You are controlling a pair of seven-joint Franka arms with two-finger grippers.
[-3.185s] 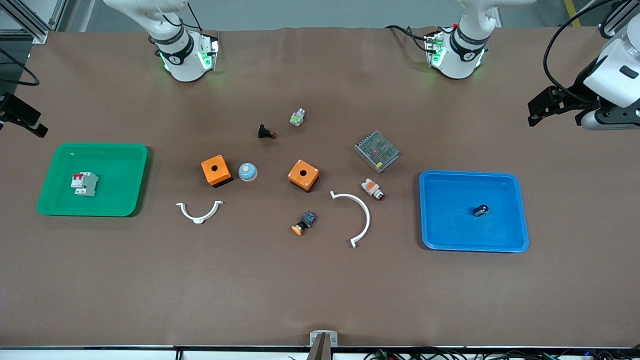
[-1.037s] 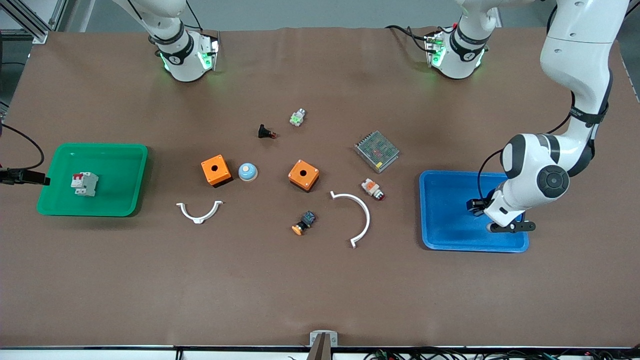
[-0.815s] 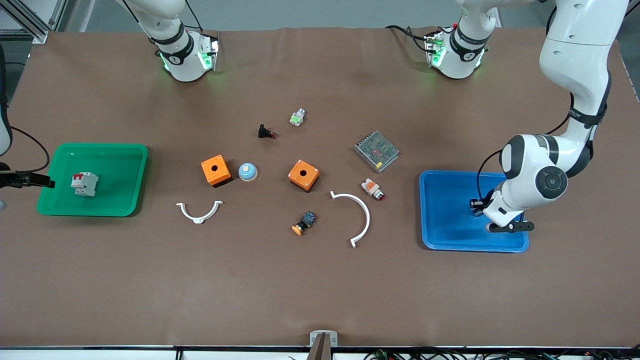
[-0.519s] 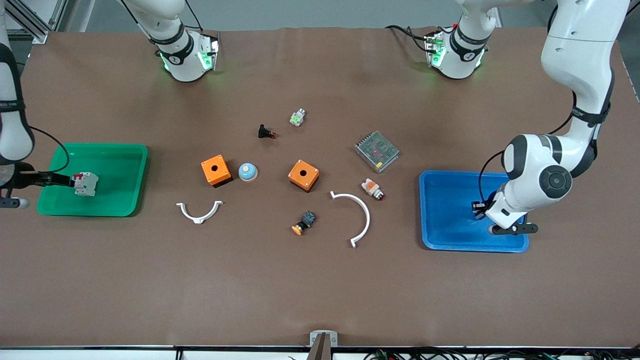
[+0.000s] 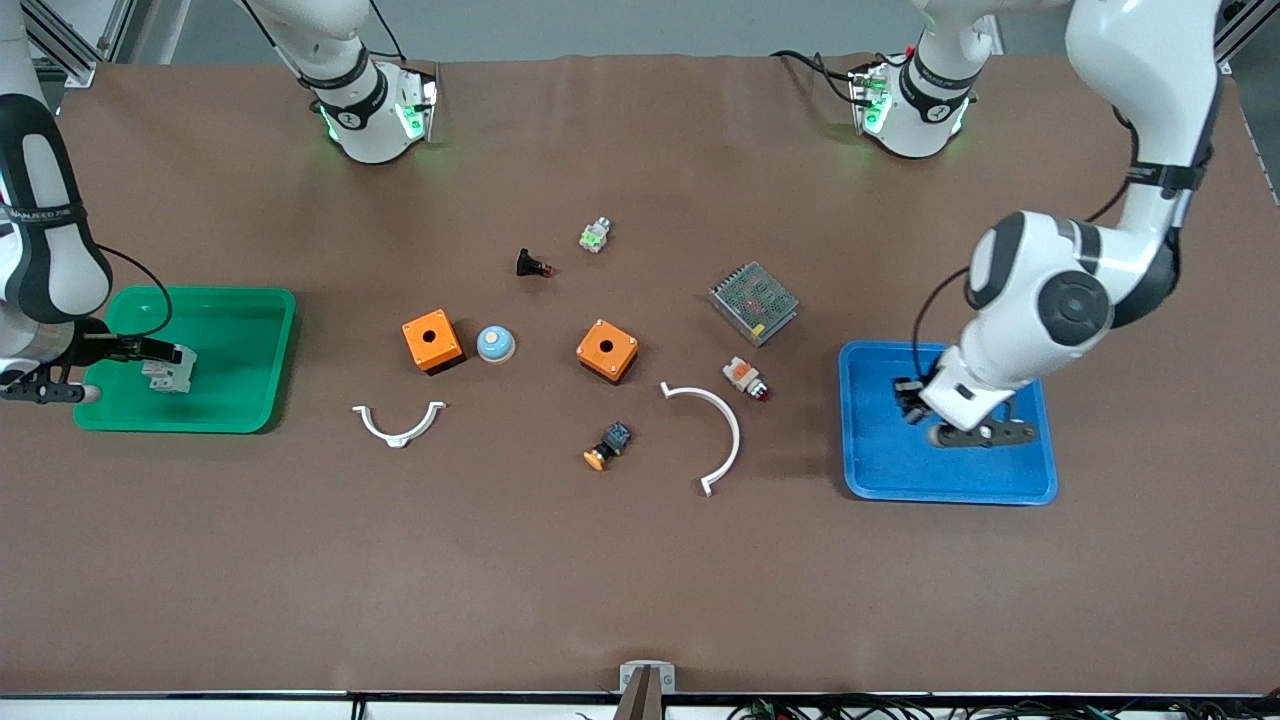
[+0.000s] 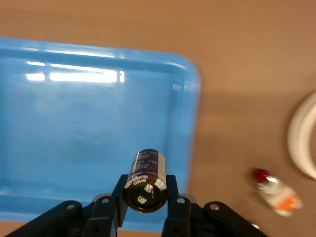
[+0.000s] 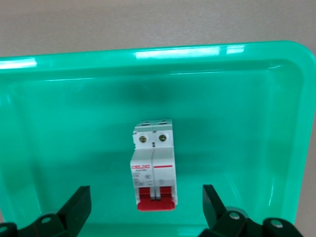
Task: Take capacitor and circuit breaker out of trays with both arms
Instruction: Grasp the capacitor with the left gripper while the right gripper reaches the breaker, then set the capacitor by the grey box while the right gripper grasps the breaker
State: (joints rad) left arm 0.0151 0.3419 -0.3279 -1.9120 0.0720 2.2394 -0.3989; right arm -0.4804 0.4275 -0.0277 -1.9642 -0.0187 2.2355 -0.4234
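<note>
The capacitor [image 6: 145,178], a small black cylinder with a lighter end face, is clamped between the fingers of my left gripper [image 6: 145,197]. That gripper [image 5: 910,398] holds it above the blue tray [image 5: 880,470], near the tray's edge toward the table's middle. The breaker [image 5: 168,374], a light-grey block with red levers, lies in the green tray [image 5: 250,400]. My right gripper [image 5: 160,352] is open and hangs low over it. In the right wrist view the breaker [image 7: 153,170] lies between the spread fingers of that gripper [image 7: 147,207], red end toward the camera.
Between the trays lie two orange boxes [image 5: 432,341] [image 5: 607,350], a blue dome button [image 5: 495,344], two white curved pieces [image 5: 398,423] [image 5: 712,430], a metal mesh box [image 5: 754,302], a white-and-orange button [image 5: 746,377], an orange-capped button [image 5: 607,446] and a black button [image 5: 532,265].
Both arms came in from the table's ends. The left gripper shut on the capacitor and lifted it toward the tray's inner edge. The right gripper moved over the breaker.
</note>
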